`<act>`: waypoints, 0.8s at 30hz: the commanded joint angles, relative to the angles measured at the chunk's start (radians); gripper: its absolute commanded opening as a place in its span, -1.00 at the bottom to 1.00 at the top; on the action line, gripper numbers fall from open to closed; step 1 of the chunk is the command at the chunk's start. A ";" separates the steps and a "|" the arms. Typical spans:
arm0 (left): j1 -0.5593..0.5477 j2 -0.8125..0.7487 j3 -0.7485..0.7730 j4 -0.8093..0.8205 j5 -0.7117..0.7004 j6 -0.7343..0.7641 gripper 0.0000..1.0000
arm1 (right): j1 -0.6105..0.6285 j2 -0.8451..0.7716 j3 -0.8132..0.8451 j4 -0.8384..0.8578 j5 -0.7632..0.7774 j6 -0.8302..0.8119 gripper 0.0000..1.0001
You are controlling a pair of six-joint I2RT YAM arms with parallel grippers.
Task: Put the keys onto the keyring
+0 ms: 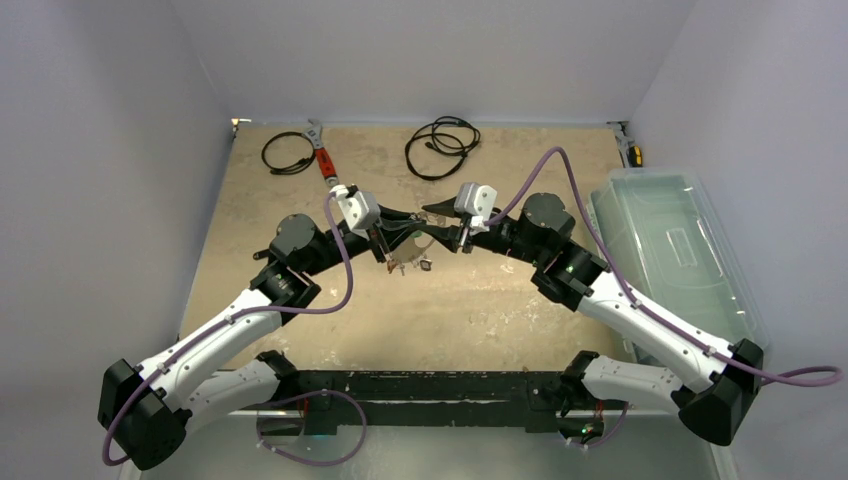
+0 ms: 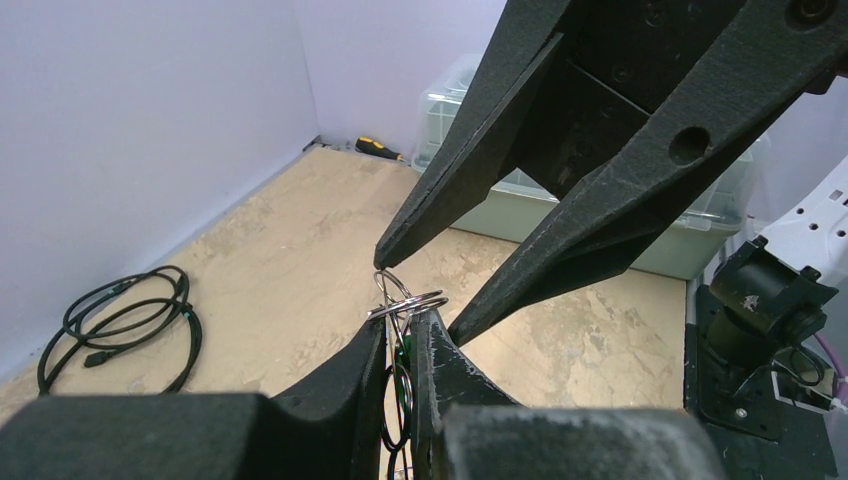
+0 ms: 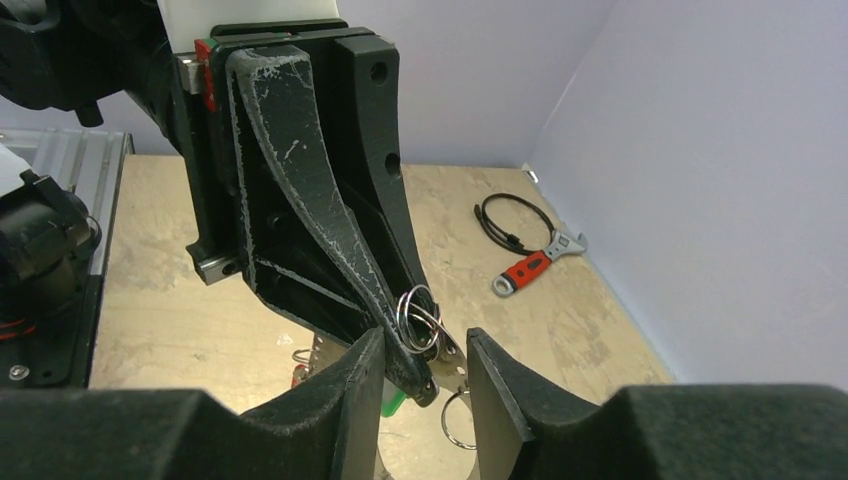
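My left gripper (image 1: 392, 245) (image 2: 405, 320) is shut on a small bunch held above the table centre. The bunch is thin silver split rings (image 2: 405, 300) (image 3: 420, 315) with the keys hanging below, one with a green tag (image 3: 395, 400), one with a red tag (image 3: 300, 378). A flat silvery metal piece with small holes (image 3: 452, 355) hangs behind the left fingers. I cannot tell whether it is the keyring. My right gripper (image 1: 437, 225) (image 3: 425, 345) is open. Its fingers (image 2: 455, 330) straddle the left fingertips and the rings, one on each side.
A red-handled wrench (image 1: 322, 155) (image 3: 530, 270) and two black coiled cables (image 1: 288, 152) (image 1: 443, 147) lie at the far edge. A clear plastic bin (image 1: 680, 250) stands on the right. A yellow-handled screwdriver (image 2: 378, 148) lies in the far right corner.
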 commanded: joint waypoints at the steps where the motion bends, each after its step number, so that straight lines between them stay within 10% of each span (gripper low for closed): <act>1: 0.000 -0.007 0.008 0.059 0.024 -0.019 -1.00 | 0.001 -0.025 0.027 0.056 -0.020 0.001 -0.25; 24: -0.001 0.001 0.014 0.044 0.036 -0.007 -1.00 | -0.004 -0.002 0.053 0.076 0.047 0.016 -0.41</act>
